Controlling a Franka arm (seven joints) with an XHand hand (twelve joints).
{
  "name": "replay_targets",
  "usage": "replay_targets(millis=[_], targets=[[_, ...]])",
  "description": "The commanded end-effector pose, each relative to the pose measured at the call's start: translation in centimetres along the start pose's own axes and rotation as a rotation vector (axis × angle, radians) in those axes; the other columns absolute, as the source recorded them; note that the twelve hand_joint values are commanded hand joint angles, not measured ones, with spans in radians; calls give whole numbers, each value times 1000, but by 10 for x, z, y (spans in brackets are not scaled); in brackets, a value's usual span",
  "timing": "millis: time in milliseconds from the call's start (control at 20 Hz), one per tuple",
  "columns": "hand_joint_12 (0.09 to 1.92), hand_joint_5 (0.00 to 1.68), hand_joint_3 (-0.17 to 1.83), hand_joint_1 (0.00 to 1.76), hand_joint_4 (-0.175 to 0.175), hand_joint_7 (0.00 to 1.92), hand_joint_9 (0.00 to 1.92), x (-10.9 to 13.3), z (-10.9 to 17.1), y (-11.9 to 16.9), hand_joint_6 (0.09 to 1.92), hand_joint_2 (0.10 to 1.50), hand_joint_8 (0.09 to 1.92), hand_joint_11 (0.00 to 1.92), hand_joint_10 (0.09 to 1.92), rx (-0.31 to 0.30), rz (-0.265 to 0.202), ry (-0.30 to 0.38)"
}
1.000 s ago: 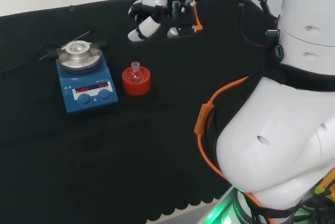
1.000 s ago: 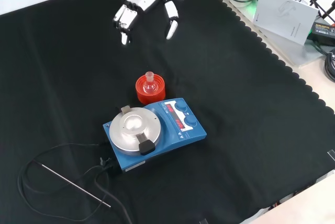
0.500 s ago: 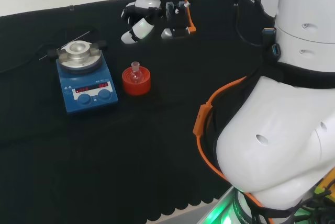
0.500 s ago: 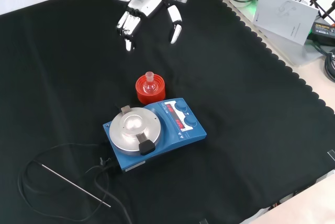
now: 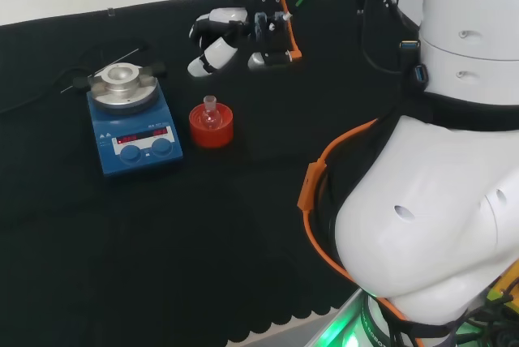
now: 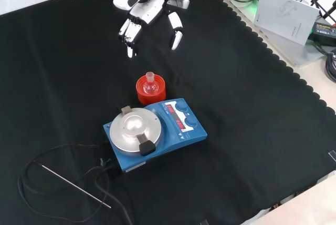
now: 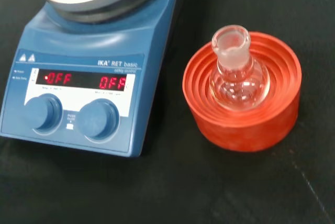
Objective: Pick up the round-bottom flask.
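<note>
Nearest, low in the front view, a thin metal rod (image 6: 75,185) and its cable lie on the black tabletop (image 6: 252,130); above them, at frame centre, sits the blue hotplate stirrer (image 6: 154,134). Just beyond it, almost touching, the round-bottom flask (image 6: 151,85) stands upright in its red ribbed stand (image 6: 150,91). Farther up, at the upper middle, the hand (image 6: 149,10) hovers apart from it, fingers (image 6: 129,29) spread and holding nothing. It looks like the approach; next it must descend and close around the neck.
</note>
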State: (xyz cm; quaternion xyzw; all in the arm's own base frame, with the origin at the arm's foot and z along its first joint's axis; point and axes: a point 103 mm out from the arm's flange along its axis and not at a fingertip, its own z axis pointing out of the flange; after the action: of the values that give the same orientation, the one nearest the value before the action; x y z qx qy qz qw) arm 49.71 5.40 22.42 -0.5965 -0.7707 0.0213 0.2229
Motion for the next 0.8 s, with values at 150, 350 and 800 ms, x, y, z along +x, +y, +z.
replay_targets(millis=[150,350,800], targets=[[1511,148,792,646,-122,257,301,-14,22,-5,572,456,990,90,1012,17,22,36],[1512,149,792,643,-123,258,301,-19,25,-6,579,459,991,86,1014,-5,33,53],[1514,152,791,642,-126,273,309,-30,35,2,598,462,995,83,1015,-19,24,73]])
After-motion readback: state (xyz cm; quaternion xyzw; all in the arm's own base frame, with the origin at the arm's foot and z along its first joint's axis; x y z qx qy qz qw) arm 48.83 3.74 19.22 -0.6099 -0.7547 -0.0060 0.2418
